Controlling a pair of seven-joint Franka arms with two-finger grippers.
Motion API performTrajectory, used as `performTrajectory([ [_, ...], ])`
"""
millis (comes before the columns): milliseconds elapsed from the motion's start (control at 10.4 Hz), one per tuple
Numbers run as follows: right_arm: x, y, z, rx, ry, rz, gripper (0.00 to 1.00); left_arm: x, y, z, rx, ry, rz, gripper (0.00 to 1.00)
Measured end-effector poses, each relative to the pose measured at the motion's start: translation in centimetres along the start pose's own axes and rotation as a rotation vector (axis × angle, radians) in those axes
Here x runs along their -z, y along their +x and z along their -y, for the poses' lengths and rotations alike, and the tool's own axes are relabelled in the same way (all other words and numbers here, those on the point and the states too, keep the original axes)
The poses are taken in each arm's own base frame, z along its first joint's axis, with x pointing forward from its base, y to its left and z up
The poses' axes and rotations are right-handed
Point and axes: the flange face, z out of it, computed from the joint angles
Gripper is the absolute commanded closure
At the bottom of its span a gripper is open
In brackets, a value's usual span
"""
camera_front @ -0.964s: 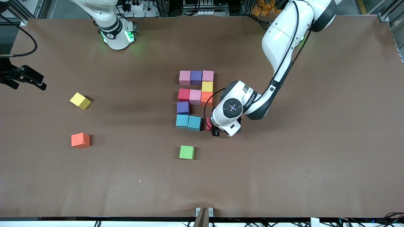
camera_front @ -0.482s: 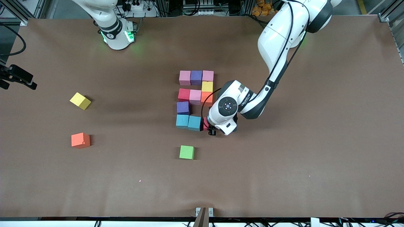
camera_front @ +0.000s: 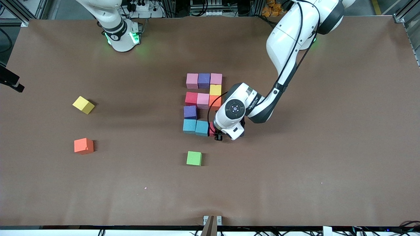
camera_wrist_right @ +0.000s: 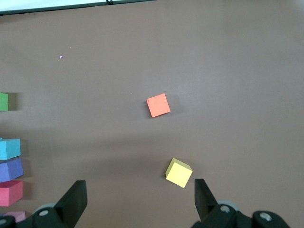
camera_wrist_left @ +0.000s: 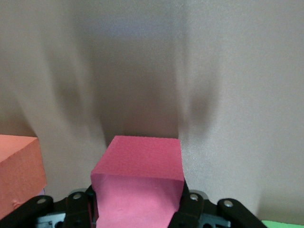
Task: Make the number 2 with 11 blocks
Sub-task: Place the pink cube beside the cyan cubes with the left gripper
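Ten blocks lie together mid-table as a partial number 2 (camera_front: 203, 100): a pink, purple (camera_front: 203, 80), pink top row, yellow (camera_front: 215, 89), a red (camera_front: 191, 98), pink, orange (camera_front: 215, 101) row, purple (camera_front: 190, 112), and two light blue blocks (camera_front: 202, 127). My left gripper (camera_front: 215, 131) is shut on a red block (camera_wrist_left: 142, 161), held right beside the second light blue block and mostly hidden under the wrist in the front view. The left gripper (camera_wrist_left: 137, 202) clamps it on both sides. My right gripper (camera_wrist_right: 139, 183) is open and holds nothing, high over the table's edge at the right arm's end.
Toward the right arm's end lie a loose yellow cube (camera_front: 83, 105) and an orange cube (camera_front: 84, 146), also under the right wrist as yellow cube (camera_wrist_right: 179, 173) and orange cube (camera_wrist_right: 158, 105). A green cube (camera_front: 194, 158) sits nearer the front camera than the figure.
The left gripper has carried the red block sideways up against the light blue block. The right gripper has drawn back toward the table's edge, nearly leaving the front view.
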Motion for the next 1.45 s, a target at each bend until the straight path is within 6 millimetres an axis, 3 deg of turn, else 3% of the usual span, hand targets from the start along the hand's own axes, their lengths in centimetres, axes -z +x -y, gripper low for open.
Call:
performTrajectory([
  [1253, 0.12, 0.46, -0.53, -0.008, -0.002, -0.028, 0.0, -0.58, -0.38, -0.22, -0.008, -0.037, 0.001, 0.75],
  [1350, 0.13, 0.46, -0.52, -0.007, -0.002, -0.029, 0.0, -0.59, -0.41, -0.21, -0.008, -0.037, 0.001, 0.68],
  [1446, 0.12, 0.48, -0.42, -0.004, -0.002, -0.029, 0.0, -0.6, -0.43, -0.2, -0.009, -0.038, 0.0, 0.37],
])
